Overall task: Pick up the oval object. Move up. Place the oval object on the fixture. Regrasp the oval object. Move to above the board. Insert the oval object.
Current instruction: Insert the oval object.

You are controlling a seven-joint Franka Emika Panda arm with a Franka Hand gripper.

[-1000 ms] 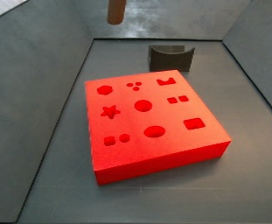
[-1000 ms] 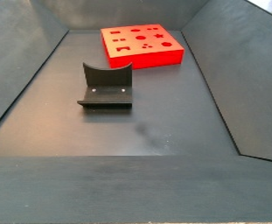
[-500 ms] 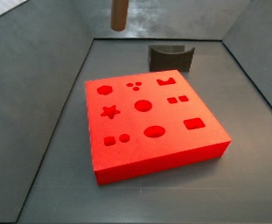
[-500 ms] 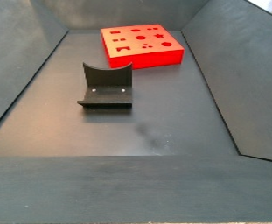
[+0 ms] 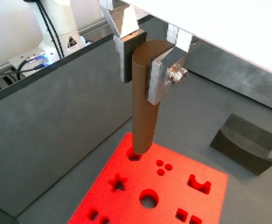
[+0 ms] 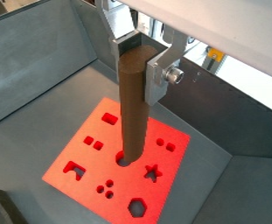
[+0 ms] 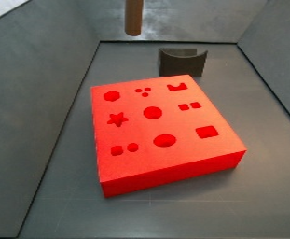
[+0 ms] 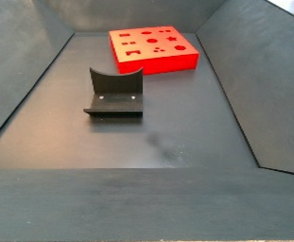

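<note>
Grey-walled enclosure, dark floor [image 8: 175, 132]. Oval object [image 5: 146, 105]: brown peg, held upright, upper end pinched between the silver fingers [image 5: 159, 75] of the gripper [image 5: 142, 59], lower end hanging above the board [image 6: 115, 153] in both wrist views; only its lower tip [image 7: 133, 19] is seen in a side view. Board: red slab with shaped cut-outs, set toward one end of the floor. Fixture [image 8: 115, 95]: dark notched block, nothing resting on it, set apart from the board.

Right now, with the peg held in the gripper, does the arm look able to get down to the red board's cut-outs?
Probably yes. The gripper holds the oval object upright above the board, and nothing shows between them; the fixture stands off to the side.
</note>
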